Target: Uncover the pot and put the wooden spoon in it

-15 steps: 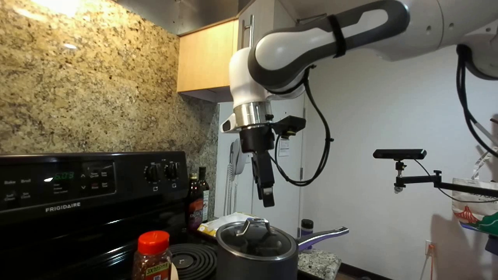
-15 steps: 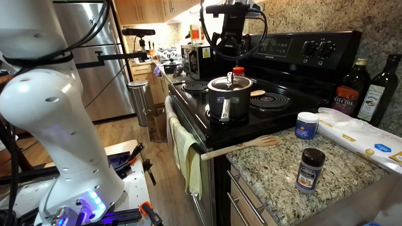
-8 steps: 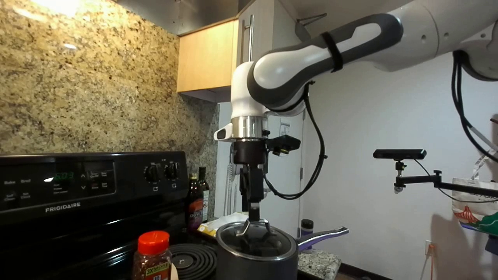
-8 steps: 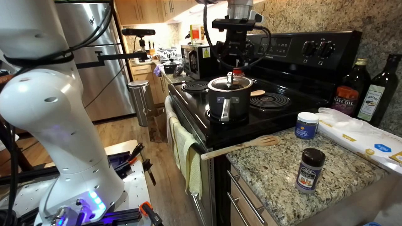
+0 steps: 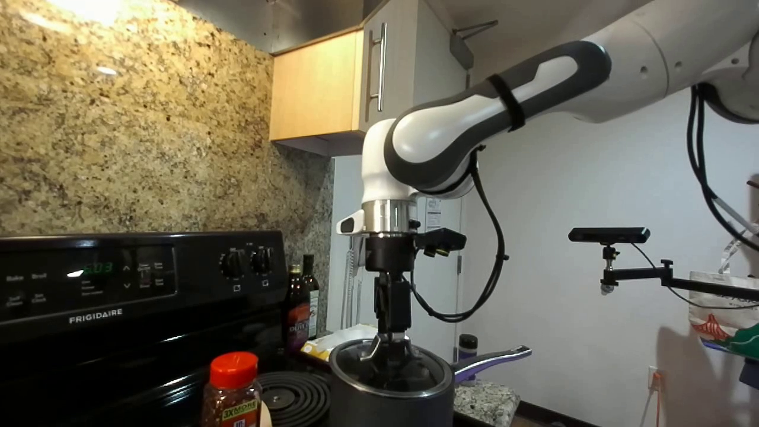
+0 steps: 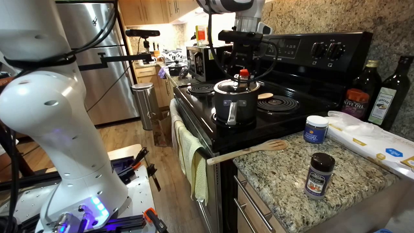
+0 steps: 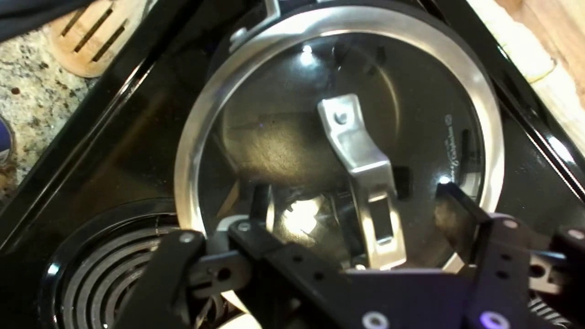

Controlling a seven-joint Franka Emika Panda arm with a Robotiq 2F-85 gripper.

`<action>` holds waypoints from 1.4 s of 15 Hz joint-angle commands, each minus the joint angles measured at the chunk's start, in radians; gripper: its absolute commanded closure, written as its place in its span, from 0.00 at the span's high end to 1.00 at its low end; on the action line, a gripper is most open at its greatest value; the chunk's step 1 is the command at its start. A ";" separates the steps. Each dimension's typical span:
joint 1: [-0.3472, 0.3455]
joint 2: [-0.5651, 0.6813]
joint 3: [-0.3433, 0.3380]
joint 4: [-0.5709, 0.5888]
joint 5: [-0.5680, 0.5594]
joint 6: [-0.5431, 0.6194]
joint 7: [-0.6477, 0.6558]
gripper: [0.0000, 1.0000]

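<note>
- Pot [image 6: 237,103]: upright on the stove [image 6: 275,124], glass lid [image 7: 283,137] seated on its rim. Uncovering not yet done.
- Fingers [image 7: 459,217]: spread wide, one on each side of the lid handle [image 7: 365,157]. Wrist view shows a gap between the metal bar and either finger; nothing held.
- Progress (judged): reach for the lid looks close to complete. Left to do: grip the bar, lift the lid off, set it down, fetch the spoon, put it in the pot.
- Slotted wooden spoon [image 6: 247,151]: head on the granite table [image 6: 281,181], handle sticking out past the edge. Not in the pot.
- Second wooden piece [image 6: 265,96]: spoon-like end on the stove near the coil burner [image 6: 279,104], remainder behind the pot. Which of the two the task means: undecided.
- Hidden: pot interior, dark under reflective glass. Finger contact with the glass: cannot tell.
- Cut off: pot base and the foot of the red-capped jar [image 5: 234,379], both by the lower edge of that exterior view; slotted head, partly, in the wrist view.
- Pale shape at the wrist view's lower edge: possibly the second wooden piece, unconfirmed.
</note>
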 commanded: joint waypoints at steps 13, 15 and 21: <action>-0.017 -0.069 0.001 -0.025 0.001 0.005 -0.019 0.13; -0.016 -0.073 -0.002 -0.018 -0.003 -0.006 -0.016 0.13; -0.022 -0.102 -0.019 -0.013 -0.006 -0.011 0.019 0.13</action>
